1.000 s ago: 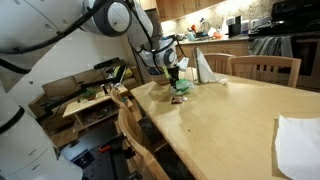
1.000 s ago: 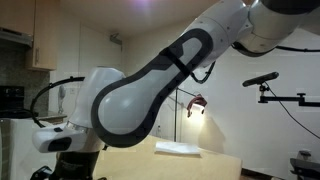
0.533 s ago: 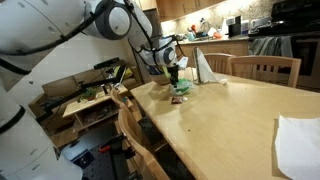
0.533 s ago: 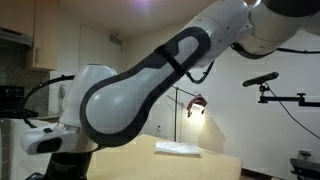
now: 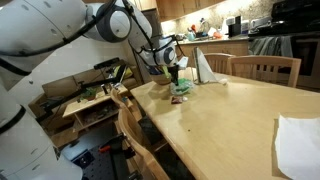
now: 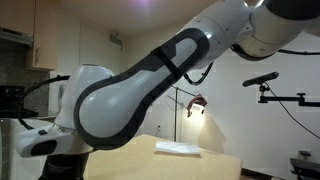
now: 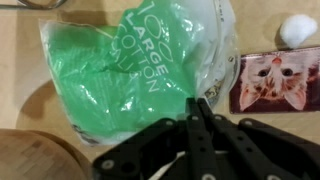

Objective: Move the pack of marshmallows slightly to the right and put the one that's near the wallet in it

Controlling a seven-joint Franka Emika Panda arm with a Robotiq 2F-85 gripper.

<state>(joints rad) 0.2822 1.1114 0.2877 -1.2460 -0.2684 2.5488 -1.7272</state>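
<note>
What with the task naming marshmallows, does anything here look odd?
Yes. In the wrist view the green bag is printed "LARGE COTTON", so it looks like a pack of cotton balls, not marshmallows. One white ball lies loose outside it, near the cat-print wallet. Nothing looks spilled or damaged.

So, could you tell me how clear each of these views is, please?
Wrist view: soft focus, sheen on the green bag, pincer dark and blurred. An exterior view: green bag tiny, distant. An exterior view: arm blocks most, lamp flares.
</note>
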